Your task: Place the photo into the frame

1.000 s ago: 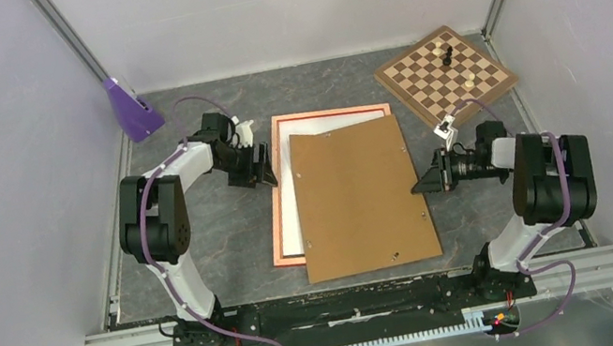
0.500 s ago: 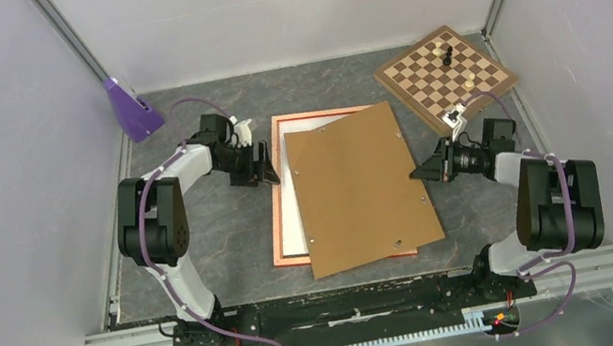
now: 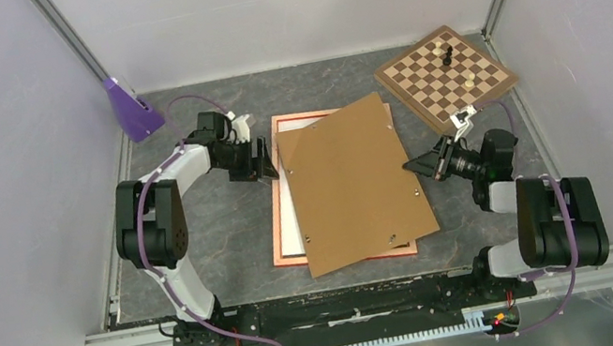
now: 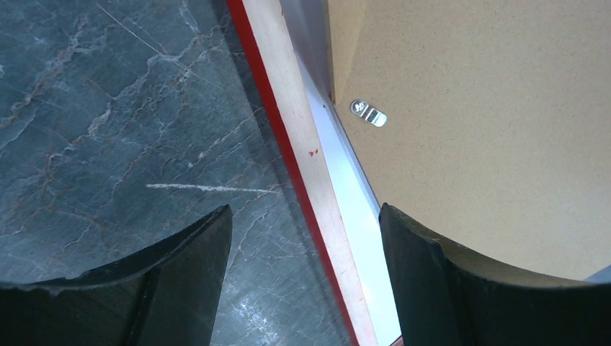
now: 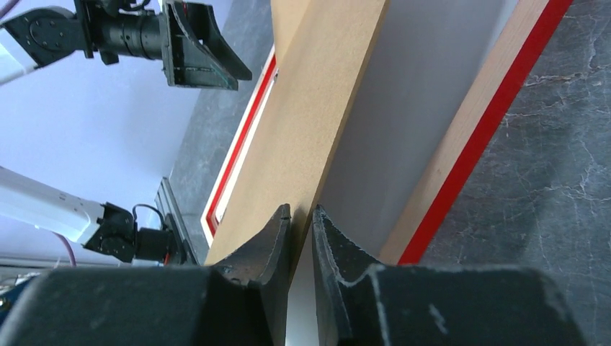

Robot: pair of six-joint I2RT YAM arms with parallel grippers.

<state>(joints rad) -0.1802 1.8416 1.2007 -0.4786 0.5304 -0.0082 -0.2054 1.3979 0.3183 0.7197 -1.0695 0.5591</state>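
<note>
The frame (image 3: 276, 226) is seen lying flat at the middle of the grey marbled bench (image 3: 219, 236). The photo (image 3: 290, 219) is laid inside it white side up, and only a strip of that white back is shown along the frame's left rail. Most of both is covered by a brown backing board (image 3: 350, 182), which is set askew across them. Its far right corner is pushed out past the frame's far rail towards the chessboard (image 3: 448, 77), and its near left corner reaches past the near rail.

The board's right edge is clamped between the right arm's fingers (image 3: 423, 162), which are closed on it from the side. In the right wrist view the edge is seen lifted above the photo, with the red right rail exposed beside it.

The left arm's fingers (image 3: 261, 156) are held apart at the frame's left rail, with nothing gripped. In the left wrist view they are spread across the left rail. One finger is above the bench and the other above the board, close to a small metal clip (image 4: 369, 113) fixed near the board's edge. Whether the rail is touched cannot be told.

A purple object (image 3: 131, 109) is left in the far left corner of the bench, and a few pieces (image 3: 446, 53) are stood on the chessboard.
</note>
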